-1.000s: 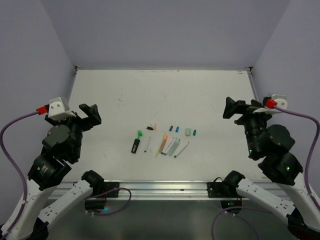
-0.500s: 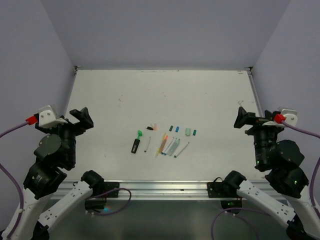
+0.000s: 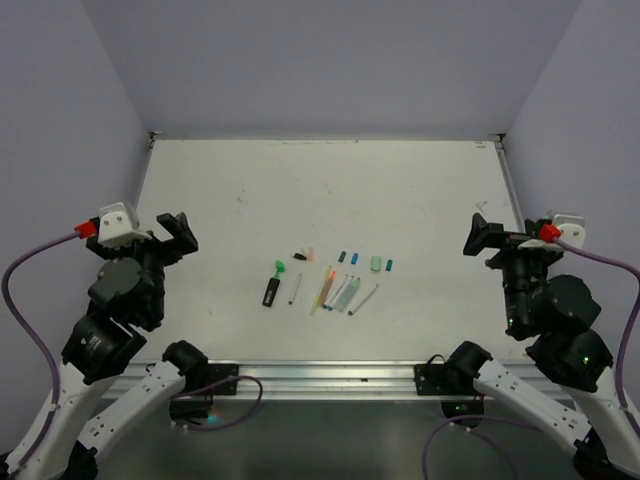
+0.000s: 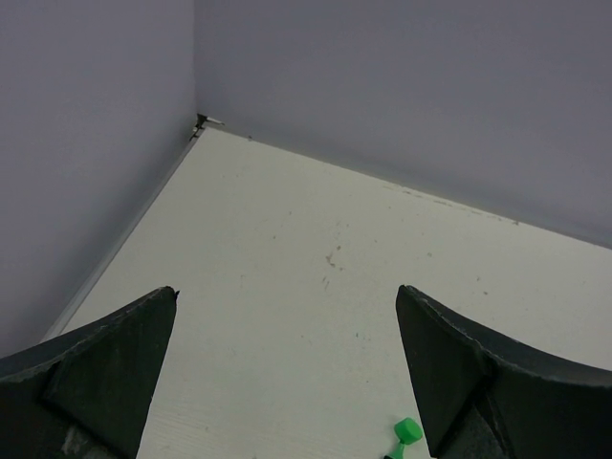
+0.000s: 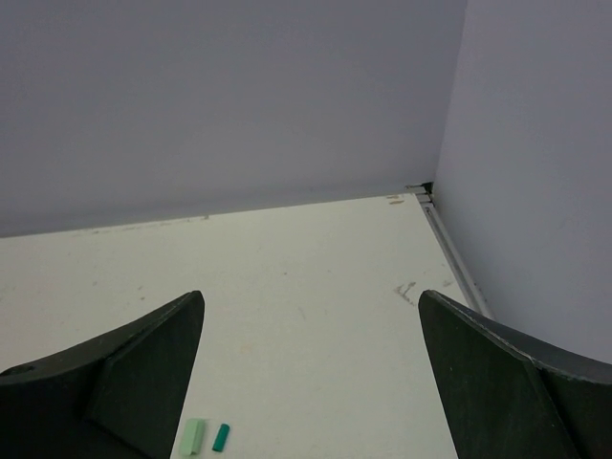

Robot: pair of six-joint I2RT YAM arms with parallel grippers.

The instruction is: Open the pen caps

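From above, the bright green cap (image 3: 279, 268) lies at the far end of a black marker (image 3: 271, 291). Right of it sit a black cap (image 3: 299, 257), a pink cap (image 3: 310, 253), a blue cap (image 3: 353, 258) and a pale mint cap (image 3: 376, 263). The left gripper (image 3: 172, 232) hangs well left of the green cap and the right gripper (image 3: 482, 238) well right of it.

In the left wrist view, the fingers (image 4: 105, 354) are spread wide with nothing between them, and the green cap (image 4: 408, 430) is beside the right-hand finger.

In the right wrist view, the fingers (image 5: 507, 373) are equally wide and hold nothing, and the mint cap (image 5: 194, 435) is near the bottom edge.
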